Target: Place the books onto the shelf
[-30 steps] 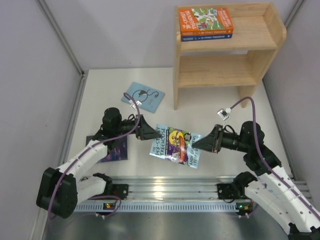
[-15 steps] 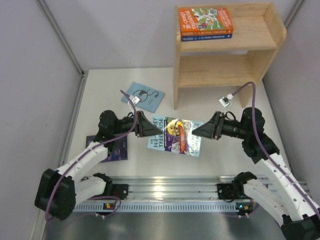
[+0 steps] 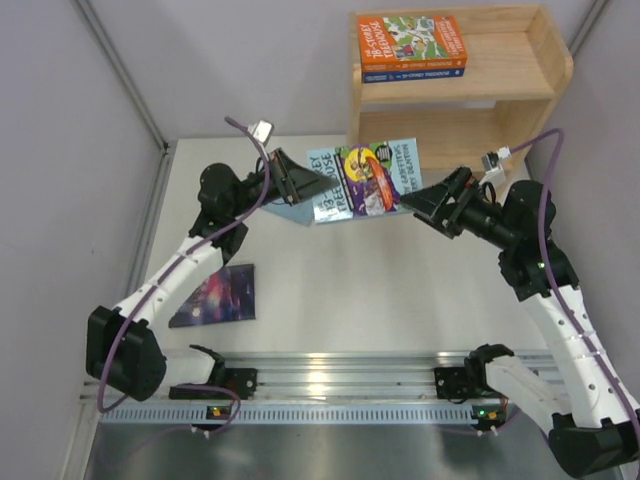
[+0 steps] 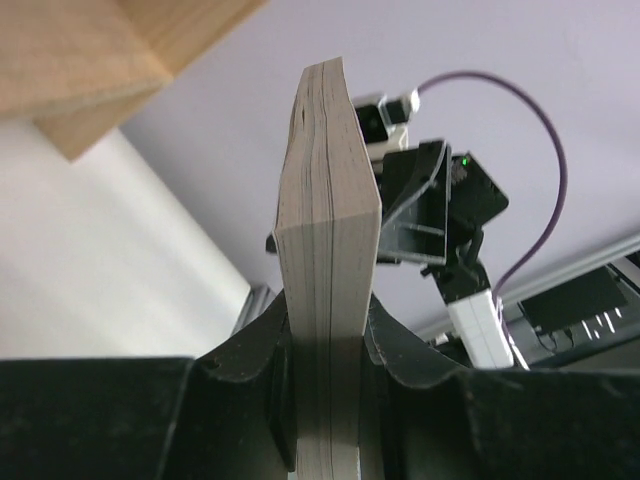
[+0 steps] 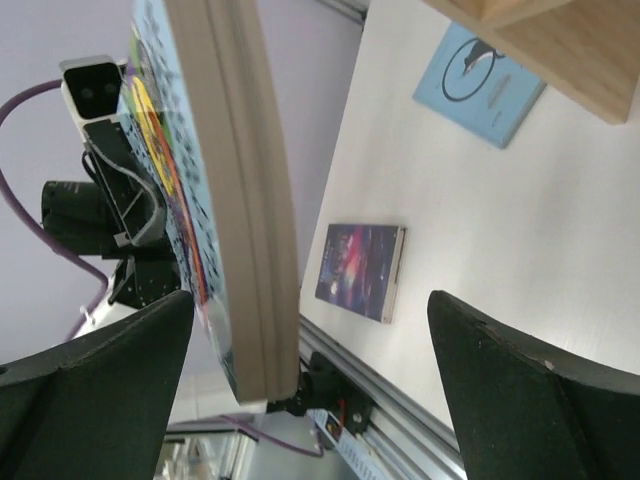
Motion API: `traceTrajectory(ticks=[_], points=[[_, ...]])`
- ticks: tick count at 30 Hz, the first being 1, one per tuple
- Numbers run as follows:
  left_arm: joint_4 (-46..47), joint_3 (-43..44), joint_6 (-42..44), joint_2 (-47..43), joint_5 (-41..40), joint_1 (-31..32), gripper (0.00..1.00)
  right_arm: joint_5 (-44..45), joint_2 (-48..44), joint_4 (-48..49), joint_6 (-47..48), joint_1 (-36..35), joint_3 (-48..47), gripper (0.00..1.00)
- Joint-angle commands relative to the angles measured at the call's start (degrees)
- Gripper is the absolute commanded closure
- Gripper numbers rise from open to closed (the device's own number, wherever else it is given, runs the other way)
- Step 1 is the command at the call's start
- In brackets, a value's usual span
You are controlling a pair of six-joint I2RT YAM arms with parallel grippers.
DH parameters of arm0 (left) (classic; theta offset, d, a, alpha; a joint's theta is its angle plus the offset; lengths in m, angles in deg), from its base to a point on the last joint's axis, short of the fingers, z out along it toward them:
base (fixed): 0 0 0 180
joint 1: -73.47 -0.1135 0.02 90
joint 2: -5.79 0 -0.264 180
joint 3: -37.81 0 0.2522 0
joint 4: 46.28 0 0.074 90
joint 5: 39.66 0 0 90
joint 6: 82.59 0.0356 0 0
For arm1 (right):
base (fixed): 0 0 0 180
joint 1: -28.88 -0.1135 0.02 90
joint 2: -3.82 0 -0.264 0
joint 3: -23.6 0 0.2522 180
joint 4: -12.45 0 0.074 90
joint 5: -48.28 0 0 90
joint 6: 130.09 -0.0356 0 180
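Note:
My left gripper (image 3: pixel 303 180) is shut on the left edge of the light blue book (image 3: pixel 365 180) with the purple picture and holds it in the air in front of the shelf (image 3: pixel 520 110). In the left wrist view the book's page edge (image 4: pixel 326 230) stands clamped between both fingers of that gripper (image 4: pixel 328 325). My right gripper (image 3: pixel 428 200) stands open at the book's right end. That end of the book (image 5: pixel 240 200) lies inside the wide gap of the right gripper (image 5: pixel 310 300), close to the left finger. An orange book (image 3: pixel 411 41) lies on a dark blue book (image 3: pixel 412 73) on the shelf's top level.
A dark galaxy book (image 3: pixel 215 295) lies flat on the table at the near left, also seen as a galaxy book (image 5: pixel 362 270) from the right wrist. A pale blue book (image 5: pixel 480 85) lies by the shelf's foot, mostly hidden under the left arm from above. Grey walls flank the table.
The left gripper has shut on the light blue book and carried it up and back toward the shelf. The right gripper followed, then opened and let go of it.

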Motion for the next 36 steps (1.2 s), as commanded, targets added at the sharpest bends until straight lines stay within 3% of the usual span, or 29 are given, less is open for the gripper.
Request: traceTrajectory(ticks=[1,7,13,22,29,30,31,32,36], points=[[2.4,9.5,-0.8,3.6,-6.0,0.2,1.00,4.1,1.4,1.4,-4.6,0.8,-5.4,0.00],[5.7,14.9,-3.0,8.5,-7.9,0.4,1.00,7.7,3.0,8.9,-11.1,0.7,-7.3,0.05],[9.2,15.2,-6.2,11.4,-7.6,0.6,1.00,7.2,6.0,17.0,-14.6,0.6,-6.7,0.26],[13.6,13.8,-9.5,11.9,-7.6,1.4,1.00,10.6,6.8,17.7,-12.2,0.6,-8.2,0.64],[18.3,12.9,-14.2,12.1,-6.3,2.0,1.00,11.8,6.4,18.1,-12.2,0.6,-8.5,0.73],[18.6,12.5,-15.1,12.0,-6.3,1.9,1.00,12.0,6.1,18.1,-12.4,0.6,-8.6,0.78],[19.2,12.3,-15.5,11.7,-6.8,2.0,1.00,12.7,6.0,18.1,-13.0,0.6,-8.6,0.94],[19.3,12.3,-15.7,11.2,-6.9,1.9,1.00,13.2,5.7,18.2,-13.3,0.6,-8.7,1.00],[11.5,15.7,-12.0,10.0,-7.4,2.0,0.81,14.5,5.5,20.5,-14.0,0.6,-12.8,1.00]])
